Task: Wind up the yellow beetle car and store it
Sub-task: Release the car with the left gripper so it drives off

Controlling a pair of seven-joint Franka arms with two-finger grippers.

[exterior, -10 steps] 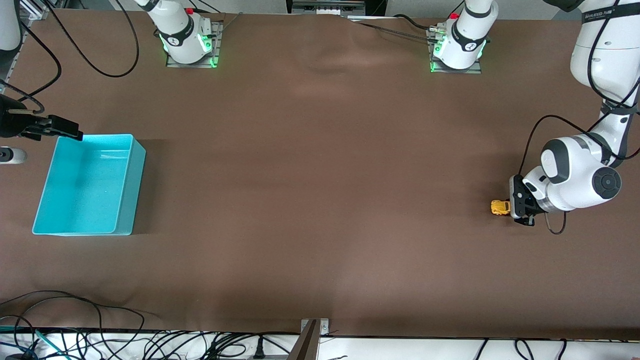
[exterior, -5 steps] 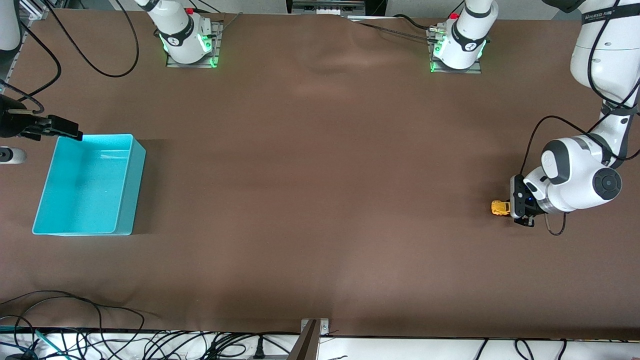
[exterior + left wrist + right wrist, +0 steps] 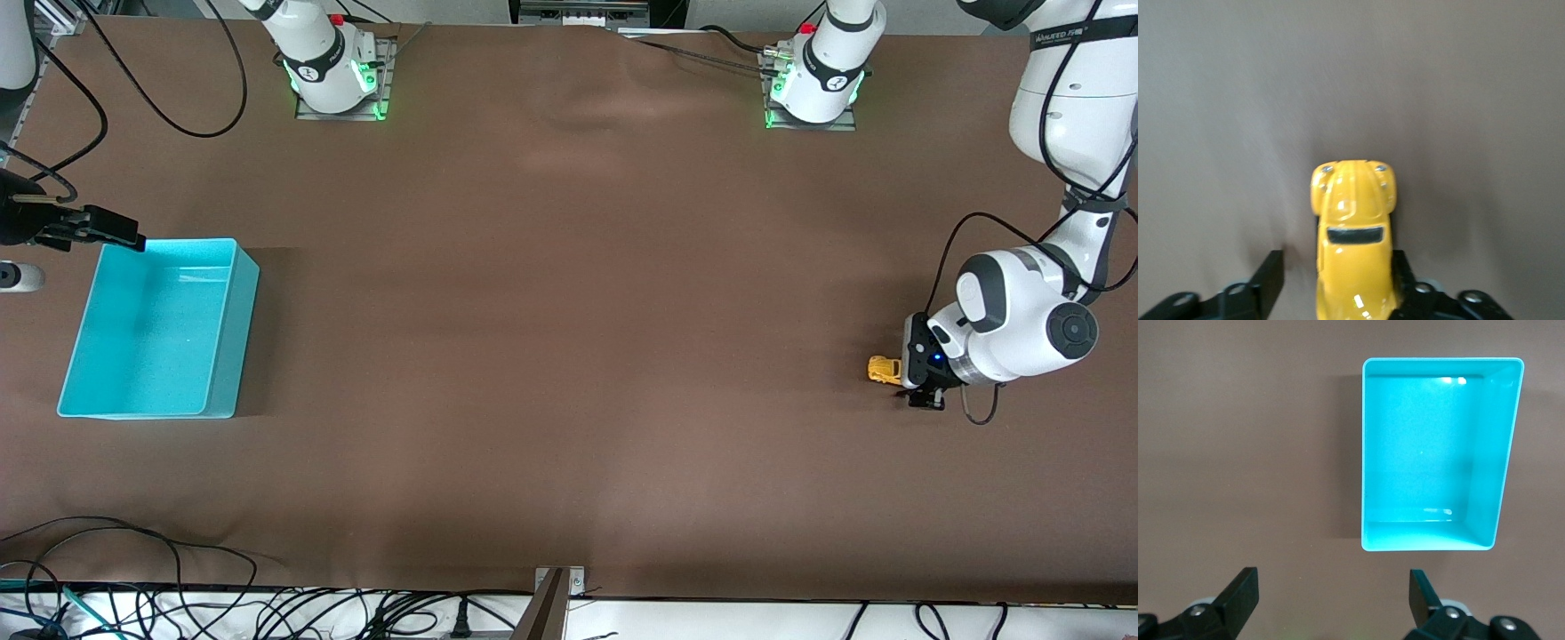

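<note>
The yellow beetle car (image 3: 882,368) stands on the brown table near the left arm's end. In the left wrist view the car (image 3: 1353,220) lies with its rear between the fingers, nose pointing away. My left gripper (image 3: 902,377) is low at the table, open around the car's rear (image 3: 1337,263). One finger (image 3: 1400,267) touches the car's side. The other finger (image 3: 1273,270) stands a little apart from it. The teal bin (image 3: 233,338) is empty at the right arm's end. My right gripper (image 3: 111,231) waits open above the table beside the bin (image 3: 1331,587).
The bin's wall (image 3: 1496,453) shows in the right wrist view. Brown cloth covers the table between car and bin. The arm bases (image 3: 333,76) stand along the table edge farthest from the front camera. Cables (image 3: 133,613) lie off the nearest edge.
The left gripper and the car have shifted slightly toward the right arm's end of the table. The right arm has not moved.
</note>
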